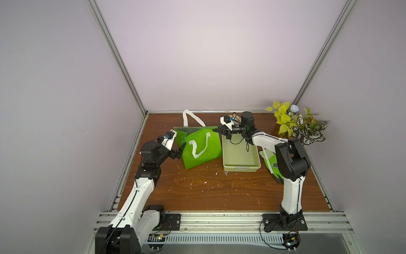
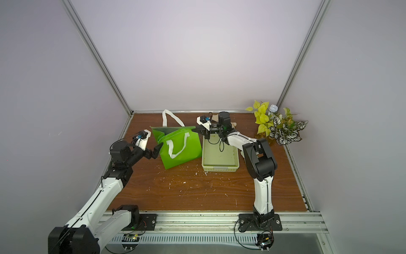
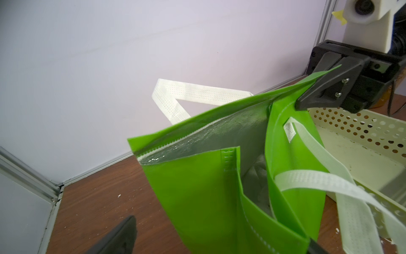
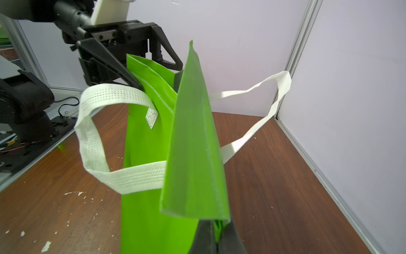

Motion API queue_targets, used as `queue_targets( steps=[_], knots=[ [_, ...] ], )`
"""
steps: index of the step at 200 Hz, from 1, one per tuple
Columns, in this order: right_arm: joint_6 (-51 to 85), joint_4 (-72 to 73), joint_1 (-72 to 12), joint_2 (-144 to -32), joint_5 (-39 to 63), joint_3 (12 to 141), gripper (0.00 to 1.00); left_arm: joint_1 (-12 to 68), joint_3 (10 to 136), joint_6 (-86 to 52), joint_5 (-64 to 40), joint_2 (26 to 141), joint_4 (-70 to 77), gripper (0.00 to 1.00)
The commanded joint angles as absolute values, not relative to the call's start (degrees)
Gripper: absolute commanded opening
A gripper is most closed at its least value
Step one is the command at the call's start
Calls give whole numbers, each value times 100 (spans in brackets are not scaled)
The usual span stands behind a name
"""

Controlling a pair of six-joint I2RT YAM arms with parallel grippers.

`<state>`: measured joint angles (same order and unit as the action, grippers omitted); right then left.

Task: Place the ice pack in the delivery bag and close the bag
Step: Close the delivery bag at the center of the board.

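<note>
The bright green delivery bag [image 1: 204,151] [image 2: 182,151] stands upright at the back of the table, and its silver lining [image 3: 219,136] shows through the open mouth. My right gripper [image 1: 218,130] [image 4: 217,239] is shut on the bag's top corner and holds that edge up. My left gripper [image 1: 179,151] [image 3: 222,233] is open, its jaws wide on either side of the bag's other end. The ice pack is not clearly visible. A pale crumpled shape [image 3: 258,173] lies deep inside the bag, and I cannot tell what it is.
A pale perforated basket [image 1: 241,169] [image 2: 219,169] sits right beside the bag, with nothing in it. A green thing with a printed logo [image 1: 272,165] lies partly hidden behind my right arm. A leafy plant [image 1: 294,125] fills the back right corner. White crumbs dot the wooden table [image 1: 208,189].
</note>
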<state>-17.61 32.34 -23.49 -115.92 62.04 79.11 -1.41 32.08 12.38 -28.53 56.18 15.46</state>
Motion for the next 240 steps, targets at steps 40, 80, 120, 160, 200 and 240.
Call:
queue_targets(
  steps=[40, 80, 120, 160, 200, 240],
  knots=[
    [-1823, 3234, -2303, -11360, 6385, 8095, 0, -418, 3481, 1204, -4478, 6451, 2849, 100],
    [-1841, 3196, -2303, -11372, 6407, 8111, 0, -455, 3898, 1274, -4663, 7142, 2972, 99],
    [-1932, 3075, -2307, -11382, 6408, 8189, 0, -607, 4021, 1309, -4432, 7266, 3005, 98],
    [-1991, 3009, -2303, -11432, 6418, 8235, 0, -975, 4041, 994, -4711, 7526, 3333, 98],
    [-2092, 2865, -2303, -11478, 6434, 8288, 0, -968, 4263, 633, -5565, 8152, 3835, 98],
    [-2205, 2720, -2303, -11514, 6451, 8377, 0, -976, 4307, 28, -6189, 8714, 4769, 92]
  ],
)
